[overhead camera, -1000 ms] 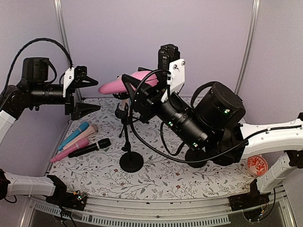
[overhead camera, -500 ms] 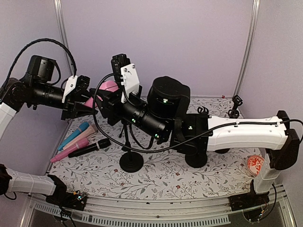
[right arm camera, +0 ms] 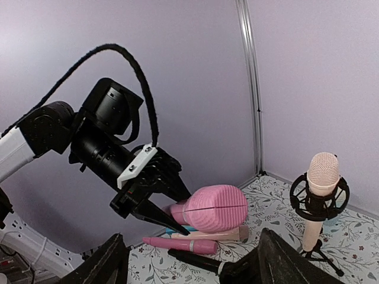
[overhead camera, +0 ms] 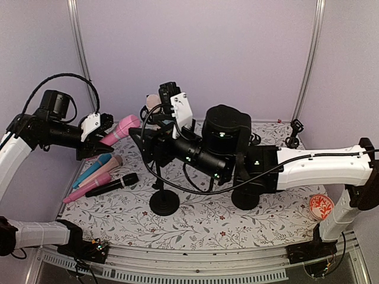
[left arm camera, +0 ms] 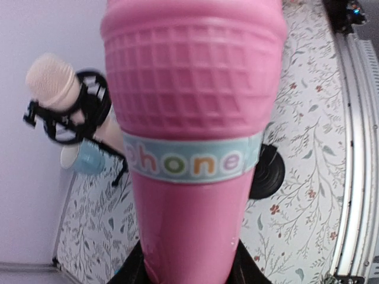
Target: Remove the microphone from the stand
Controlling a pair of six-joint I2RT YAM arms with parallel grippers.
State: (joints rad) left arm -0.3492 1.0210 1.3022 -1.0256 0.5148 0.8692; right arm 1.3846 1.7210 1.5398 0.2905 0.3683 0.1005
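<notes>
The pink microphone was held clear of the stand, up and to its left. It was clamped at the handle by the left gripper, with its head aimed at the nearby right gripper, which was spread wide and empty.

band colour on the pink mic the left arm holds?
The pink mic has a light blue band with multicoloured lettering; clearest in the left wrist view.

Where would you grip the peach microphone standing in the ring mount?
Probably the peach microphone by its head above the ring mount, jaws coming level from the side: it stands upright, the ring wraps its middle, and only upward looks free.
</notes>
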